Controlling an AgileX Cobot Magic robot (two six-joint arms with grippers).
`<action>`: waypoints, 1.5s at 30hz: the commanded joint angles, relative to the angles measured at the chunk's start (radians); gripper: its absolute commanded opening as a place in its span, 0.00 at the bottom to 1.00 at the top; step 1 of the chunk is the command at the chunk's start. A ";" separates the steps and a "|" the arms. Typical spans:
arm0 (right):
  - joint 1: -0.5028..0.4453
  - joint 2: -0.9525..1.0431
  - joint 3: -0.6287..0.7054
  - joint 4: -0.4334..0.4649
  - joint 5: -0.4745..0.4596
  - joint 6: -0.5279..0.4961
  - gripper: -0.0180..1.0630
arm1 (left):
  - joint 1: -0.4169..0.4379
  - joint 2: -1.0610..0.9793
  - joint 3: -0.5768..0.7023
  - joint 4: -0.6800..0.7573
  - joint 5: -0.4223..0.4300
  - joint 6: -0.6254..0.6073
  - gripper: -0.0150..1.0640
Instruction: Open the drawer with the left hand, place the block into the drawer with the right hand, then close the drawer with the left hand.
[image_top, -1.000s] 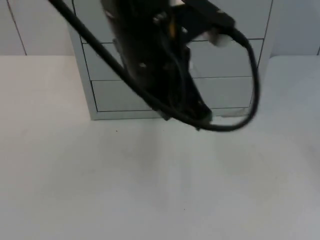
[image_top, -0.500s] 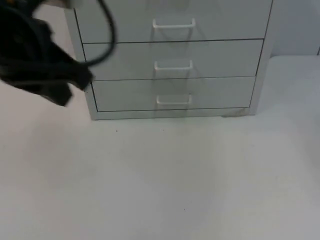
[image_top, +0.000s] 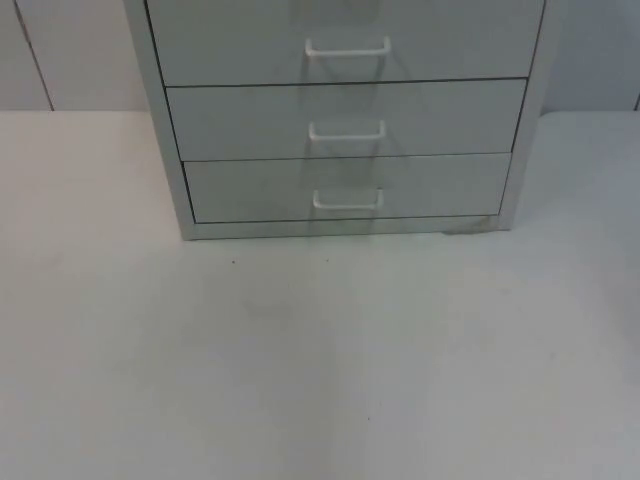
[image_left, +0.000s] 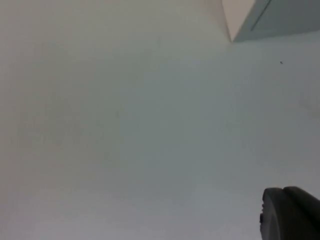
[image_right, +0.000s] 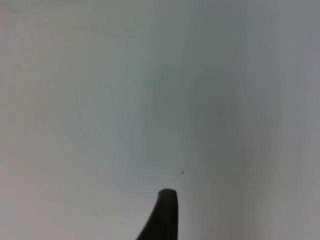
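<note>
A pale grey drawer cabinet (image_top: 340, 110) stands at the back of the white table (image_top: 320, 350). Its three drawer fronts sit flush, each with a white handle: top (image_top: 347, 47), middle (image_top: 346, 131) and bottom (image_top: 347, 200). My left gripper (image_left: 290, 214) hovers over bare table, off the cabinet's lower front corner (image_left: 240, 30). My right gripper (image_right: 165, 215) hangs above bare table top, with nothing near it.
The grey partition wall (image_top: 70, 50) runs behind the cabinet. White table surface stretches in front of the cabinet and on both sides of it.
The left arm, which crossed in front of the drawers a second ago, swung off to the left and left the top view. The drawers stayed shut.
</note>
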 joint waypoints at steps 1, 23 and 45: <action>0.001 -0.008 0.001 0.006 -0.006 -0.015 0.72 | 0.026 -0.050 0.013 -0.019 0.018 0.004 0.01; 0.094 -0.589 0.001 0.049 -0.043 -0.089 0.72 | 0.034 -0.674 0.021 -0.041 0.082 -0.010 0.01; 0.094 -1.012 0.143 0.049 0.112 -0.089 0.72 | 0.034 -1.148 0.226 0.133 0.314 -0.191 0.01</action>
